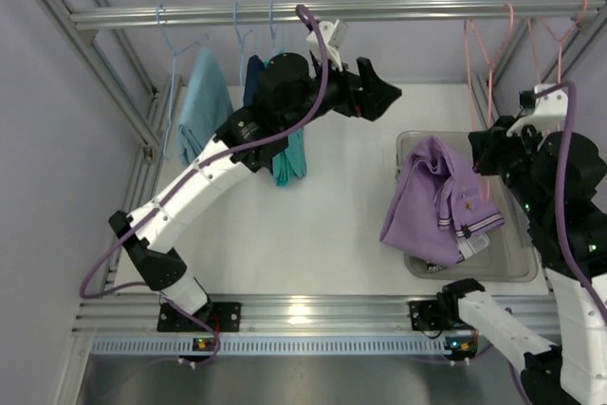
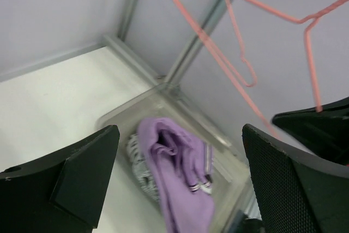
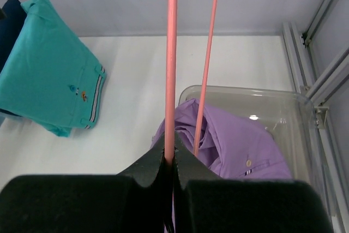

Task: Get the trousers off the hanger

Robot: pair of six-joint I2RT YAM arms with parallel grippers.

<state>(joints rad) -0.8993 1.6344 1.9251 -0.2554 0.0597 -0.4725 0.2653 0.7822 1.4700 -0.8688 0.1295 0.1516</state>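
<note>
The purple trousers (image 1: 432,201) lie crumpled in and over the near-left rim of a clear bin (image 1: 512,267), off the hanger. They also show in the left wrist view (image 2: 174,173) and the right wrist view (image 3: 240,145). The pink wire hanger (image 1: 488,92) hangs from the rail at the right; its wires are bare in the right wrist view (image 3: 172,69). My right gripper (image 1: 488,154) is shut on one pink wire (image 3: 169,154) above the bin. My left gripper (image 1: 384,94) is open and empty, held high near the rail, left of the bin (image 2: 180,132).
Teal trousers (image 1: 289,154), a light-blue garment (image 1: 204,101) and a navy garment (image 1: 254,78) hang on light-blue hangers from the rail (image 1: 398,11) at the back left. More pink hangers (image 1: 560,45) hang at the far right. Frame posts line both sides.
</note>
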